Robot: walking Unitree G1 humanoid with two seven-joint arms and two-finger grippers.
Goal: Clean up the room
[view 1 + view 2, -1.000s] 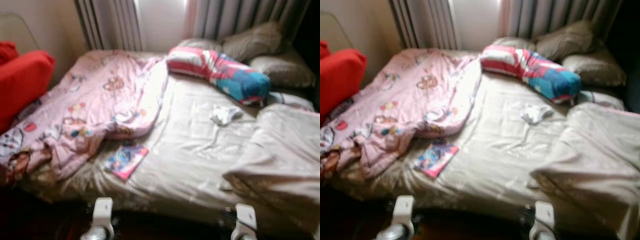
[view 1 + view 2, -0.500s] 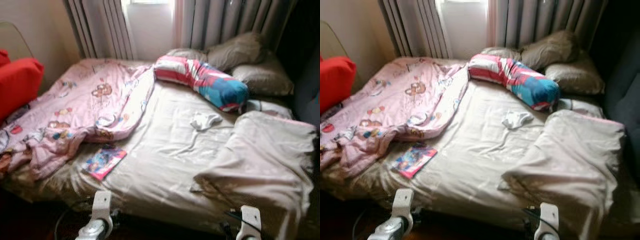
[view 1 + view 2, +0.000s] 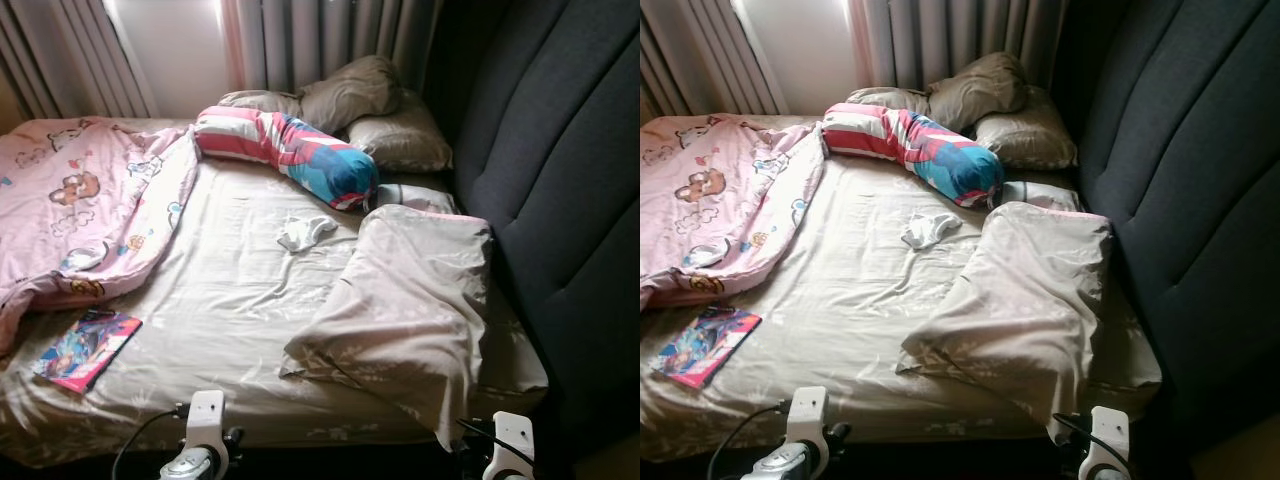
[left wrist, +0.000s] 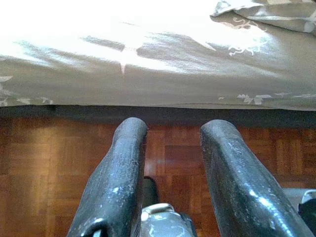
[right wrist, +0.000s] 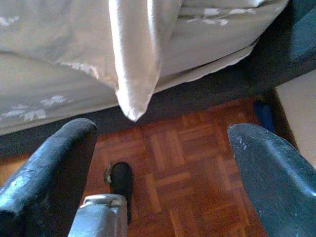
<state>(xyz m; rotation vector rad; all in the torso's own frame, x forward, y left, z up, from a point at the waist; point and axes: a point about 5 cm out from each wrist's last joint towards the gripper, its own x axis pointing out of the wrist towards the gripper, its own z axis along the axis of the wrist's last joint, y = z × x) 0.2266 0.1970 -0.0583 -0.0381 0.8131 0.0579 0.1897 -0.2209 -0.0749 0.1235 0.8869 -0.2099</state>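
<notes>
Both grippers, left (image 4: 168, 163) and right (image 5: 158, 163), hung open and empty (low by the bed (image 3: 230, 300) edge), so reaching the sock (image 3: 303, 232) mid-mattress probably needed leaning forward first.

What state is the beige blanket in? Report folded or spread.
Spread: the beige blanket lies loosely draped and wrinkled, one corner hanging over the bed's edge.

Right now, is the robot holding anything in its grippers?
No. The left gripper and right gripper are both open, with nothing between them, above the brown parquet floor.
</notes>
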